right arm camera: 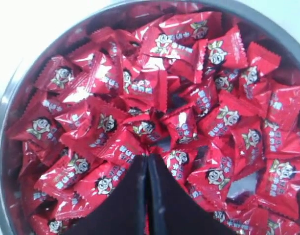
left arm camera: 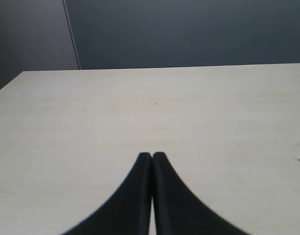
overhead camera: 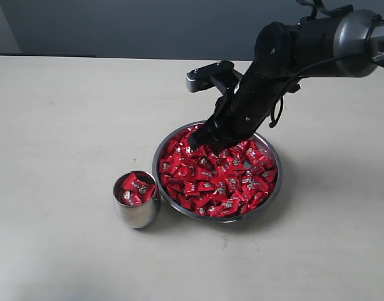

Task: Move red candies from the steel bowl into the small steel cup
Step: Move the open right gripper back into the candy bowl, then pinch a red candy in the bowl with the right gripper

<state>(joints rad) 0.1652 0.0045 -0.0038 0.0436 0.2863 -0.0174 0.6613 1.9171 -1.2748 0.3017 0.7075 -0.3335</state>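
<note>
- Pale wood-grain table (overhead camera: 66,125), dark grey wall behind, nothing else on it.
- Steel bowl (overhead camera: 155,168) sits flat mid-table, mouth up. The small steel cup (overhead camera: 136,216) stands upright just beside its left-front edge; can't tell if they touch.
- Progress: the cup already holds a few red candies (overhead camera: 223,182), up to about its rim. The bowl is heaped full, so most of the pile is left, though I judge the cup has little room.
- Candies lie flat-ish and jumbled, with long axes and twisted ends pointing every way. No common orientation to line up on.
- Right pincer (right arm camera: 148,157) is above the far-left part of the pile, jaws pressed together, tips a little over the wrappers. No candy visible between them.
- Left pincer (left arm camera: 152,155) has jaws closed and empty, over bare table, away from the bowl.
</note>
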